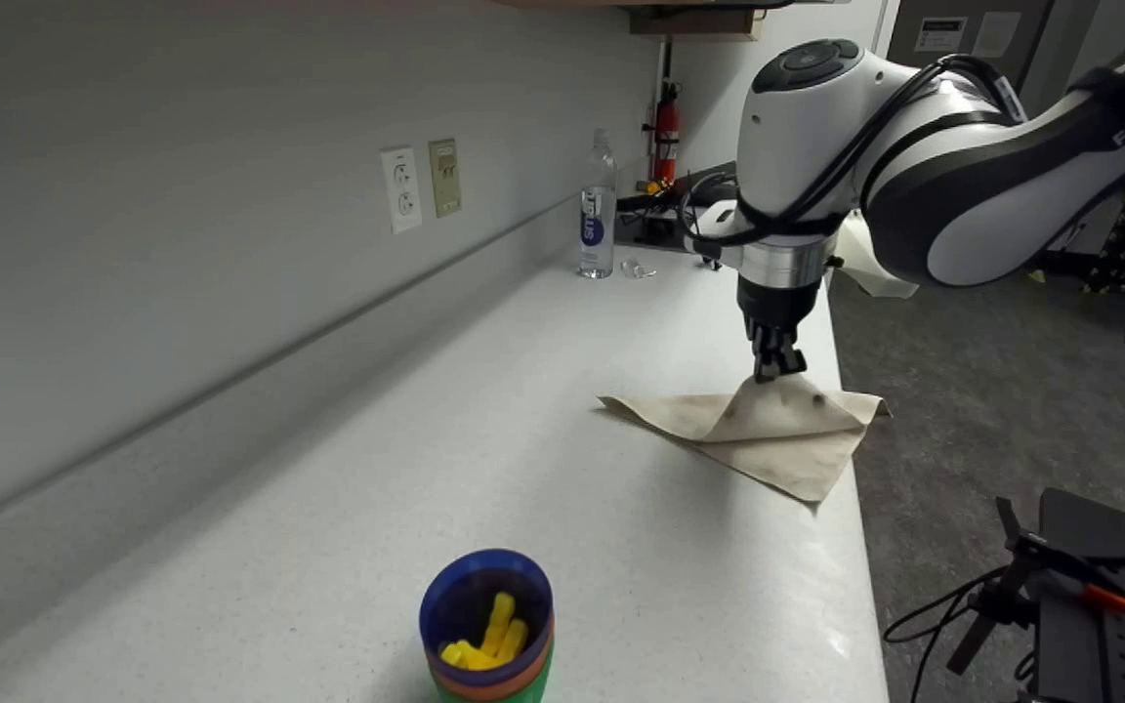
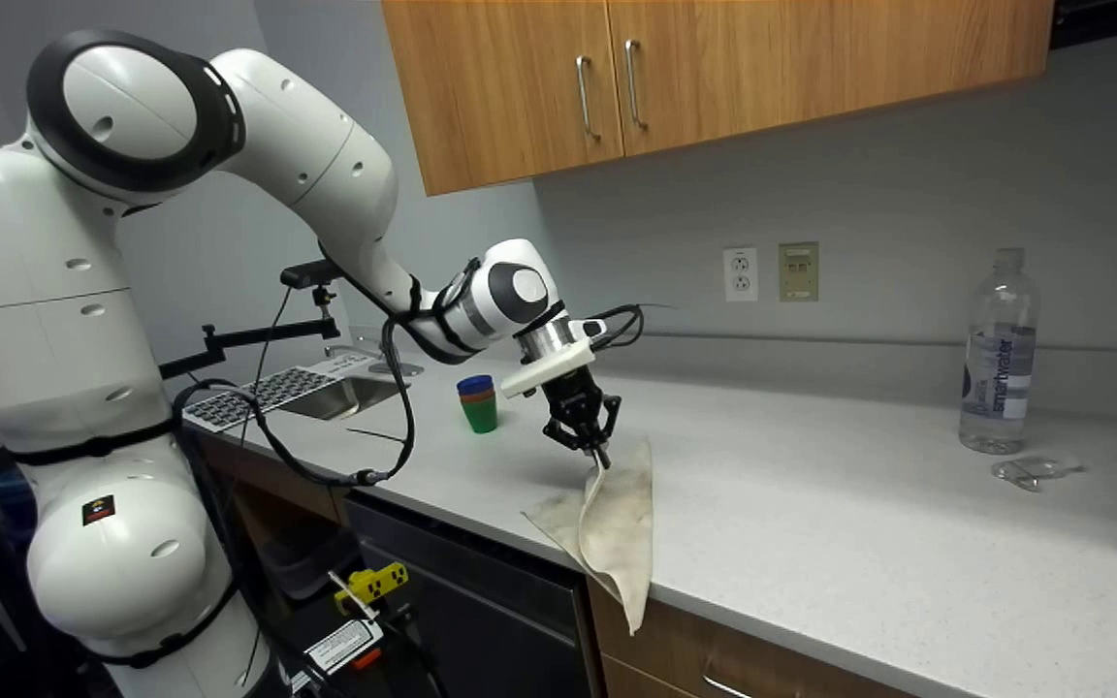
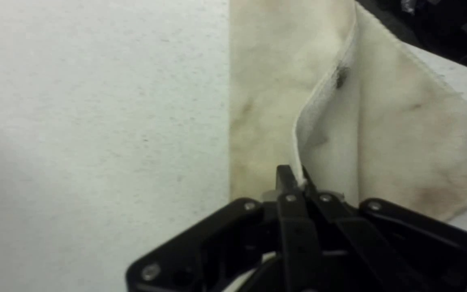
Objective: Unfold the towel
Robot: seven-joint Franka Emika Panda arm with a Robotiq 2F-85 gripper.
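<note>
In an exterior view, the hand [image 1: 779, 371] pinches a raised flap [image 1: 782, 405] of the towel [image 1: 763, 432] at the front edge of the worktop [image 1: 543, 488], the unfolding apparently under way. Bare worktop stretches toward the back edge, where a bottle [image 1: 598, 220] stands well apart. In an exterior view, a towel corner [image 2: 633, 606] dangles past the front edge. In the wrist view, the fingers [image 3: 285, 178] clasp the hem [image 3: 304, 115]; the next move likely calls for swinging the flap over onto open worktop.
</note>
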